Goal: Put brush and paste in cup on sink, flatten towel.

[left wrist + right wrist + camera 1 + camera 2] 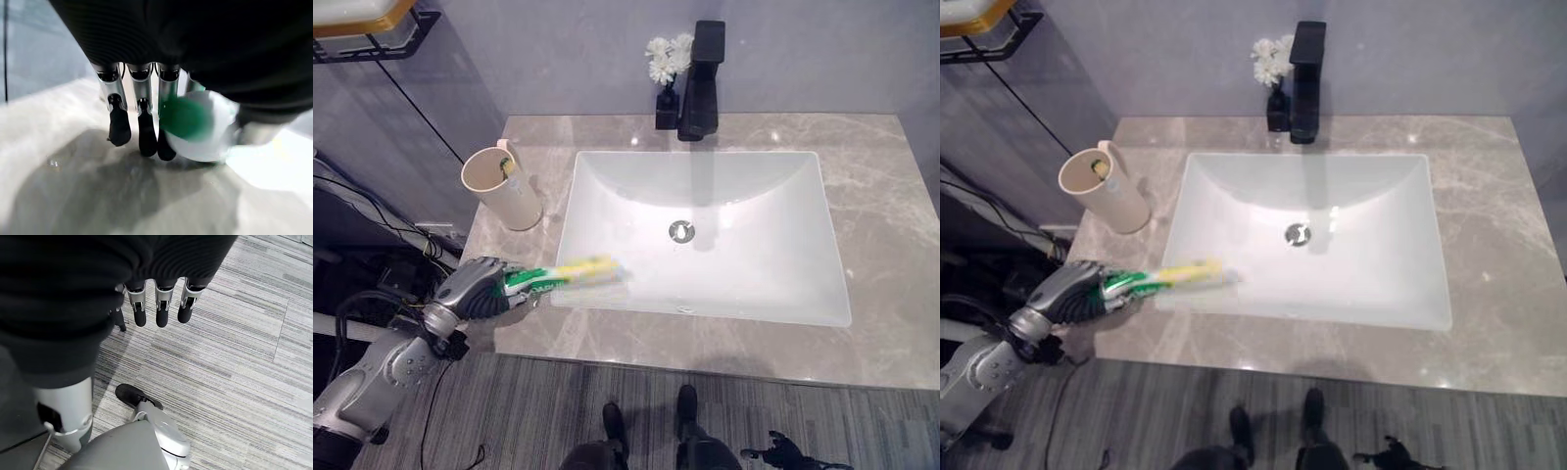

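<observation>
My left hand [475, 287] is at the counter's front left corner, shut on a green, white and yellow toothpaste tube [570, 274]. The tube lies level and reaches out over the front left rim of the white sink basin [754, 245]. In the left wrist view its green cap end [195, 122] sits against my curled fingers [142, 127], just above the marble. A beige cup [504, 186] stands on the counter left of the basin, behind my hand, with a yellow-green item [509, 166] poking up inside it. My right hand [159, 308] hangs open over the floor.
A black faucet [702, 83] stands behind the basin, with a small dark vase of white flowers [666, 69] beside it. The grey marble counter [891, 245] stretches to the right of the basin. A black wire shelf [362, 29] is fixed to the wall at upper left.
</observation>
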You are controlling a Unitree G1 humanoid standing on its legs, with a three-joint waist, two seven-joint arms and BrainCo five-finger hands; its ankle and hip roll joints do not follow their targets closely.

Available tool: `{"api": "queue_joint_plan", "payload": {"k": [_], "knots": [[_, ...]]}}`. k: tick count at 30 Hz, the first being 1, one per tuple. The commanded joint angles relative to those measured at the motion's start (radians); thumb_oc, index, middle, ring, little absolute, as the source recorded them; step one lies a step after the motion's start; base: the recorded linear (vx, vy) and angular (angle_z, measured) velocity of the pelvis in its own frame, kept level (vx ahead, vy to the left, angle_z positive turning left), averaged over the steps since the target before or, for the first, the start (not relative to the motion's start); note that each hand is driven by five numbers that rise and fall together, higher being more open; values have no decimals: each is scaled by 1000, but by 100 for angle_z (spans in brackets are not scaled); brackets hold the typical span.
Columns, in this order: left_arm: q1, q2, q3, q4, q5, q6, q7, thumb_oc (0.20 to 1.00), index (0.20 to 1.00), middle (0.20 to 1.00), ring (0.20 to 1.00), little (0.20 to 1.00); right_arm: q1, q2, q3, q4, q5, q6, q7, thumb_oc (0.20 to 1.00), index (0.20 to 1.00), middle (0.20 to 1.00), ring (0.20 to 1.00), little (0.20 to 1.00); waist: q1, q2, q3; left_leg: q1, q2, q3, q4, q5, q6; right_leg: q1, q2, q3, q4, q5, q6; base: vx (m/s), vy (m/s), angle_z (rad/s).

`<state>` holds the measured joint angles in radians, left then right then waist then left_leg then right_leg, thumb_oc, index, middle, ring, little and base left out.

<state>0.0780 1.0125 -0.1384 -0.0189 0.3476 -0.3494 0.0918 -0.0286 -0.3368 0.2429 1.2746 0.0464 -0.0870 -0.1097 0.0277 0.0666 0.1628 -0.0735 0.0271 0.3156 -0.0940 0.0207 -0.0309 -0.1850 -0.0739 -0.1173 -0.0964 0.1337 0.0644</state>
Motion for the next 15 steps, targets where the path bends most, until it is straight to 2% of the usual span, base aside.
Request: {"api": "queue_joint_plan", "payload": {"k": [1,5,6,7,11,14,15], "knots": [[80,-16,-102,44,85,14,-82,200,200,200,200,200,-20,-21,-27,63,67,-2,-19,1000,1000,1000,1000,1000,-34,-16,-10,-4,9,-10,7,27,-46,87,-47,7,10,-49,78,57,16,-1],[62,-35,-95,17,61,12,-94,200,200,200,200,200,20,-33,-118,126,138,8,3,1000,1000,1000,1000,1000,-43,-19,-38,20,9,-12,7,19,-47,112,-48,5,10,-53,82,58,-7,-3],[55,-56,-89,9,28,10,-108,200,200,200,200,200,38,-56,-238,182,263,16,7,1000,1000,1000,1000,1000,-55,-23,-62,44,9,-14,7,10,-46,134,-47,3,11,-57,83,89,-35,-3],[49,-65,-81,-6,15,7,-107,200,200,200,200,200,38,-66,-296,200,334,16,7,1000,1000,1000,1000,1000,-59,-26,-75,56,10,-16,7,0,-46,145,-47,3,14,-65,85,78,-52,3],[0,-92,-103,-51,-14,1,-113,200,200,200,200,200,44,-104,-389,218,456,16,31,1000,1000,1000,1000,1000,-73,-37,-114,75,13,-15,7,1,-44,161,-41,8,14,-61,85,3,-47,-2],[-70,-96,-112,-136,-5,-9,-101,200,200,200,200,200,40,-177,-499,147,633,-25,11,1000,1000,1000,1000,1000,-99,-50,-148,87,16,-12,7,-7,-48,167,-37,15,16,-65,91,-32,-29,-4],[-73,-97,-114,-136,-4,-8,-101,200,200,200,200,200,41,-178,-501,145,635,-24,10,1000,1000,1000,1000,1000,-97,-50,-147,84,16,-11,7,0,-47,164,-36,15,15,-59,89,-86,-42,-3]]}}
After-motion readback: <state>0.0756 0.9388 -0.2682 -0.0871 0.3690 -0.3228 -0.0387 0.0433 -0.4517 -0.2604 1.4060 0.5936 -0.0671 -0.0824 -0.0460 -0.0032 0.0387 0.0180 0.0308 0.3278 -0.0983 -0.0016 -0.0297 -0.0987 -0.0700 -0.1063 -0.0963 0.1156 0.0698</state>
